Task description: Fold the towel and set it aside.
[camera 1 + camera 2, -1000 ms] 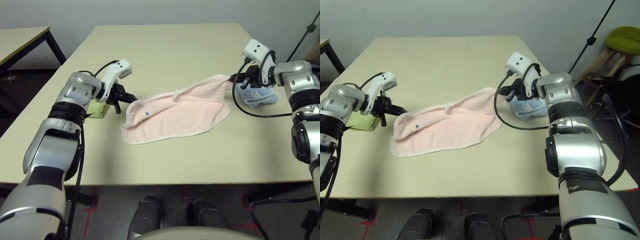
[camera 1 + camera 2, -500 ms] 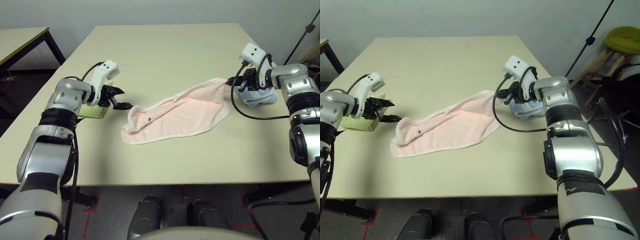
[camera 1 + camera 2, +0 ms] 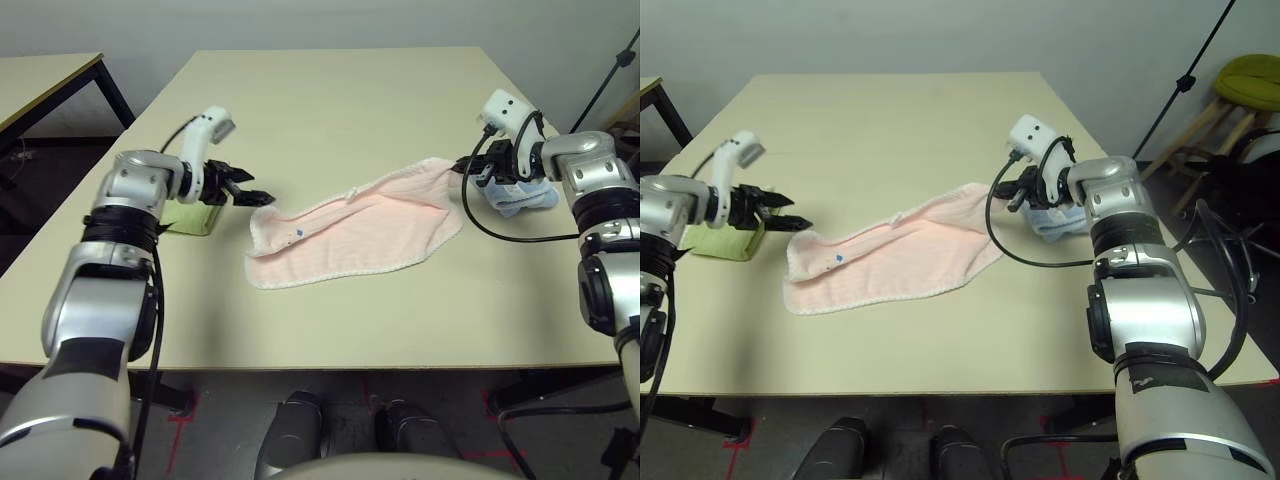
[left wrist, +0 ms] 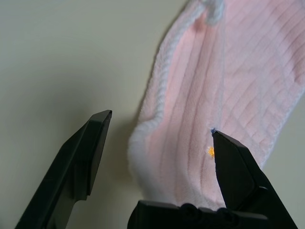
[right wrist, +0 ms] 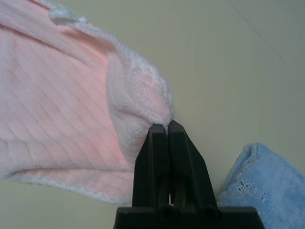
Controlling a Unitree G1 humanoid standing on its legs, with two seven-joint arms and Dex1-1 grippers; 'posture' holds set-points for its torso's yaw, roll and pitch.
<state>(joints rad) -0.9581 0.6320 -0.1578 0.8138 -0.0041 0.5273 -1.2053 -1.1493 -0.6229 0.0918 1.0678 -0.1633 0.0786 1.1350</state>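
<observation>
Towel of pale pink terry with white bobbled edging (image 3: pixel 355 232) lies crumpled in a loose diagonal across the middle of my beige tabletop (image 3: pixel 330 110). My left gripper (image 3: pixel 252 196) hangs just off the towel's near-left end, black fingers (image 4: pixel 86 157) spread wide around nothing. My right gripper (image 5: pixel 162 129) has its fingers pressed together, pinching the towel's far right corner. A folded yellow-green cloth (image 3: pixel 187 216) sits beside my left forearm; a crumpled light-blue cloth (image 3: pixel 522 196) rests just behind the right gripper.
</observation>
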